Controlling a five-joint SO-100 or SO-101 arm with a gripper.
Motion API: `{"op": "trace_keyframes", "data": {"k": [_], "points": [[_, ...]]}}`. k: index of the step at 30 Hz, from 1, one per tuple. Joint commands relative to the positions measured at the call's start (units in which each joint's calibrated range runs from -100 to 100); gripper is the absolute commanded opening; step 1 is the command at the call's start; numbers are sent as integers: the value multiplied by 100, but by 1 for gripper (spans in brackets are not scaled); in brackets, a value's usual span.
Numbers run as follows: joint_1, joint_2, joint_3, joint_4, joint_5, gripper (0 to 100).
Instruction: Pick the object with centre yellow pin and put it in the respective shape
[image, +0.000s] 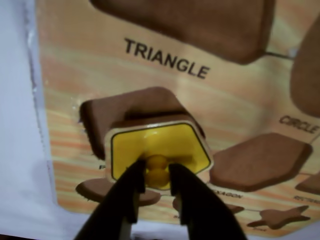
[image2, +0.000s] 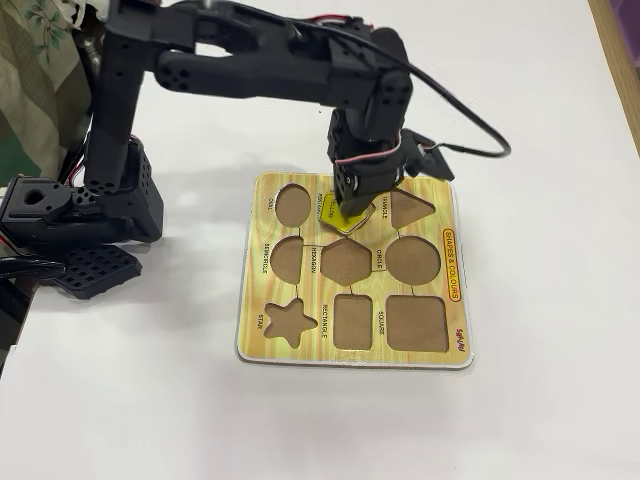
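Black fingers clenched on the yellow knob at the middle of the yellow pentagon piece, seen closest in the wrist view. Piece tilted, near edge lifted, lying partly over the brown pentagon recess and not flush in it; upper left part of the recess still bare. Lettering on the piece hidden behind the fingers in that view. Label under the recess covered by the piece, unreadable.

On the yellow wood-grain board, "TRIANGLE" readable, with the triangle recess cut off by the top edge. Circle recess cut off at the right, its label readable. Hexagon recess just right of the piece, its label half hidden by a finger. Star recess small and blurred at the lower right.

In the fixed view, arm reaching over the board on the white bench; fingers themselves masked by the wrist, a good part of the yellow piece showing below it. Pentagon recess almost wholly covered there. Arm's base cut off at the left edge.
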Motion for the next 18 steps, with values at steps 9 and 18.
{"op": "trace_keyframes", "data": {"k": [9, 18], "points": [[-494, -49, -63, -524, 16, 2], [-592, -49, -45, -516, -32, 2]]}}
